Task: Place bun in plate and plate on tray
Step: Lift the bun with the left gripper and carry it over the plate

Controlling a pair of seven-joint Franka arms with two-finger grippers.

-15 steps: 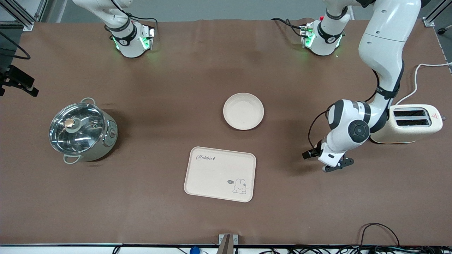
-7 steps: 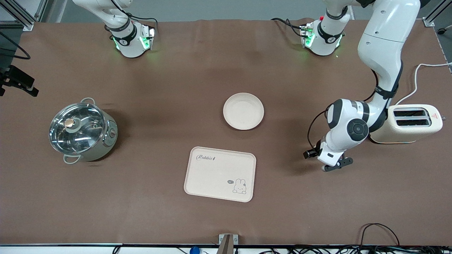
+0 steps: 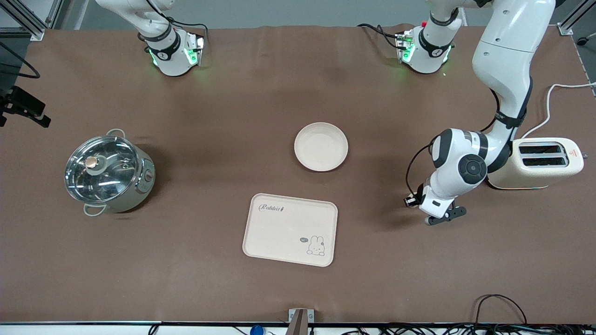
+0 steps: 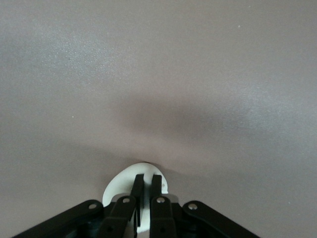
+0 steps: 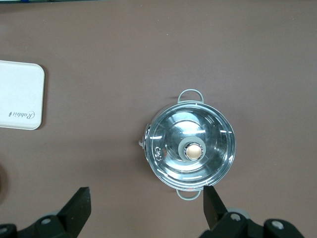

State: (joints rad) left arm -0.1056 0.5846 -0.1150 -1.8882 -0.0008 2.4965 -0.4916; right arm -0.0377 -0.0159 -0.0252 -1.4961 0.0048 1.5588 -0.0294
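My left gripper (image 4: 147,179) is shut on the bun (image 4: 118,187), a small pale cream piece held between its black fingers low over the brown table. In the front view this gripper (image 3: 440,215) is beside the toaster and its wrist hides the bun. The round cream plate (image 3: 321,146) lies empty at mid-table. The cream Rabbit tray (image 3: 290,229) lies nearer the front camera than the plate; its corner shows in the right wrist view (image 5: 20,94). My right gripper (image 5: 146,198) is open and empty, high over the table beside the steel pot.
A steel pot with a glass lid (image 3: 108,172) stands toward the right arm's end, also in the right wrist view (image 5: 192,145). A cream toaster (image 3: 542,163) with a white cord stands toward the left arm's end, close to the left arm's wrist.
The left arm's wrist and gripper have sunk slightly. The plate, tray and pot have not moved.
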